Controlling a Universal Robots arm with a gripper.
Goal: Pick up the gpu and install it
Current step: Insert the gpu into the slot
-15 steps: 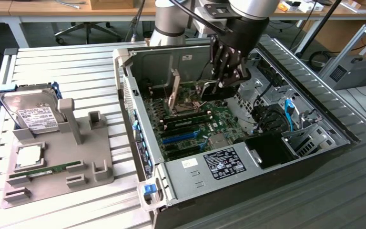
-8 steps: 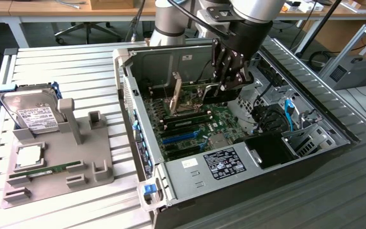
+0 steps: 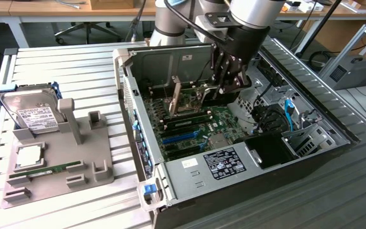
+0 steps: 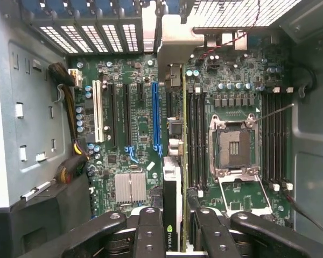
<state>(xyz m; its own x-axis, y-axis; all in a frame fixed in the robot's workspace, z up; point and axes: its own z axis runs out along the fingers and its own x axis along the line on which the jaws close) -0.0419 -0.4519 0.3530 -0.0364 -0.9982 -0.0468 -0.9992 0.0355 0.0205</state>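
- On the gpu point(image 4: 171, 177) we read "NVIDIA" beside a green logo, printed on the edge that faces the wrist camera.
- A black label point(image 3: 224, 163) with white print sits on the grey cover at the near end of the computer case point(image 3: 127, 71). A small white sticker point(image 3: 190, 162) is beside it, and we cannot read either one.
- The hard drive point(image 3: 30, 113) carries a white label whose print is too small for us to read.
- The end effector point(image 4: 176, 214) pinches the gpu from both sides, its dark fingers point(image 4: 149, 226) pressed against the card's faces. It holds the card on edge inside the case, over the motherboard point(image 4: 124, 161).
- The card runs between the long blue slot point(image 4: 155, 115) and a bank of black memory slots point(image 4: 198, 140). We cannot tell whether its lower edge touches the board.
- Around it on the board we see an open processor socket point(image 4: 234, 145), a finned heat sink point(image 4: 130, 187), a white slot point(image 4: 98, 115) and a bundle of yellow and black wires point(image 4: 71, 115).
- In the exterior view the arm reaches down into the case from above. A blue cable point(image 3: 289, 109) and some black cables lie to the exterior view's right of it.
- The case lies open on its side on a slatted metal surface point(image 3: 62, 62).
- On the exterior view's left, well apart from the case, stands a grey holder point(image 3: 55, 148). It carries the hard drive leaning upright in a blue frame, a square processor chip point(image 3: 29, 156) lying flat, and a green memory stick point(image 3: 46, 170) in a groove.
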